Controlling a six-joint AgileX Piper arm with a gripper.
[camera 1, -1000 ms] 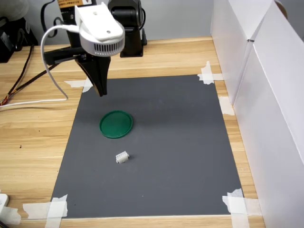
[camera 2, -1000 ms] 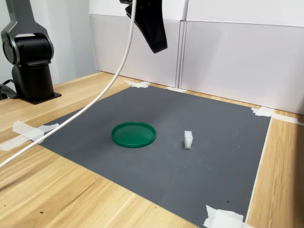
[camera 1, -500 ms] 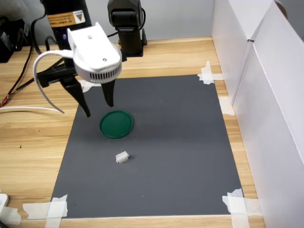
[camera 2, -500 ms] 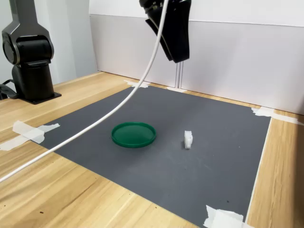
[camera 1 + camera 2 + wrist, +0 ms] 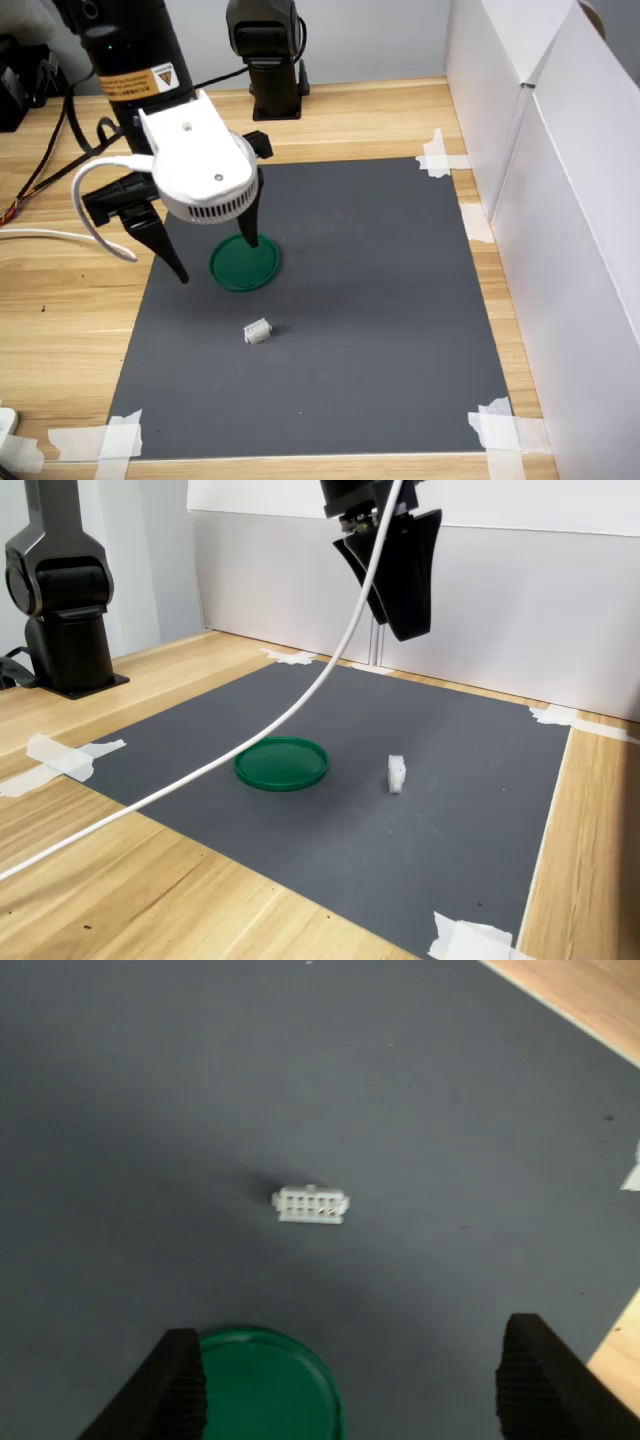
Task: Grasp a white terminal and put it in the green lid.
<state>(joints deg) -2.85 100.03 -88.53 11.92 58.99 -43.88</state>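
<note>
Black two-fingered gripper (image 5: 213, 262), jaws spread wide and holding nothing, raised above the dark grey rectangular mat (image 5: 380, 320) near the flat round dark-green plastic lid (image 5: 245, 262). Ribbed fingertips (image 5: 182, 1390) framing the lid's edge in the wrist view. Tiny white ridged plastic terminal (image 5: 258, 331) resting on the mat, apart from the lid, just below it in the first exterior view and to its right in the second exterior view (image 5: 397, 774). Yellow warning label (image 5: 140, 80) on the black arm, print too small to read.
</note>
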